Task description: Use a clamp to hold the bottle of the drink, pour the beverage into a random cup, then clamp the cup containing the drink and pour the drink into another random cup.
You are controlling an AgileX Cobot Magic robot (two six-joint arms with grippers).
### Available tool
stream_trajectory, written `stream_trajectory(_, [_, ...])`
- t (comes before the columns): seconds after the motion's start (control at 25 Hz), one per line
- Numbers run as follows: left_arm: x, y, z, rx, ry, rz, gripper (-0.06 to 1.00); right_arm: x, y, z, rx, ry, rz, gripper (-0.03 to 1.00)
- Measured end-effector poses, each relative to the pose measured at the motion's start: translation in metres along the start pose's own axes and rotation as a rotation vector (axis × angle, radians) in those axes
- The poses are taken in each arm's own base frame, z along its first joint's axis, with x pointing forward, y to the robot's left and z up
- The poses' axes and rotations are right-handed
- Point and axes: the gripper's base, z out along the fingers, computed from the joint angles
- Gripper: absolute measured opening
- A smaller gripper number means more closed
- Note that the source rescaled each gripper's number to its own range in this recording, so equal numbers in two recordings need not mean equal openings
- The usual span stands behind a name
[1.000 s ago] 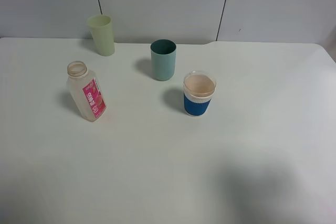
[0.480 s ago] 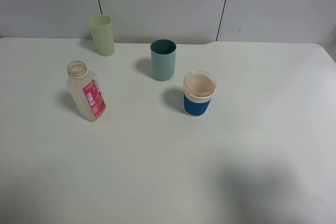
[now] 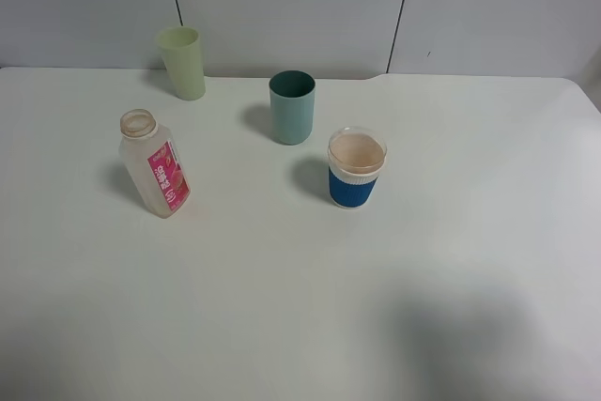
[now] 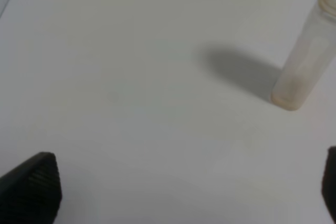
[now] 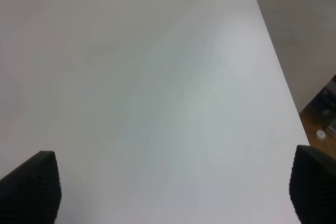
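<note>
**Still on the table: bottle and three cups, both grippers open and empty**

Clearly, we see four containers upright on the white table [image 3: 282, 307]. Nearest the left edge stands the bottle of the drink [image 3: 155, 165], uncapped, pink label facing the front edge; it looks nearly empty, with only a faint brownish tint at its base in the left wrist view. Toward the far edge, left of centre, is a pale yellow-green cup [image 3: 182, 62]. Near the middle of the far edge sits the teal tumbler [image 3: 292, 107], its inside dark, so we cannot tell whether anything is in it. Just beside it, toward the front and right, stands the blue-sleeved cup [image 3: 357, 168]; a pale brownish tone shows inside, possibly the beverage, though we cannot be sure.

Neither arm appears in the high view. The left gripper [image 4: 184, 192] hovers over bare table, jaws spread wide, holding nothing, the bottle ahead of it. The right gripper [image 5: 173, 192] hangs spread over the table's right edge, gripping nothing.
</note>
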Motion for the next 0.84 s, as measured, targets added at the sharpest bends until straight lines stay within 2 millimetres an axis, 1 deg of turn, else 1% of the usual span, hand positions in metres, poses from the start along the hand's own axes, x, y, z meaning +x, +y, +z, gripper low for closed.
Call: stream_trajectory(0.84, [0.0000,0.0000,0.0000,0.000,0.000,0.000,1.00,0.0000,0.0000,0.0000,0.000,0.000,0.000,0.64])
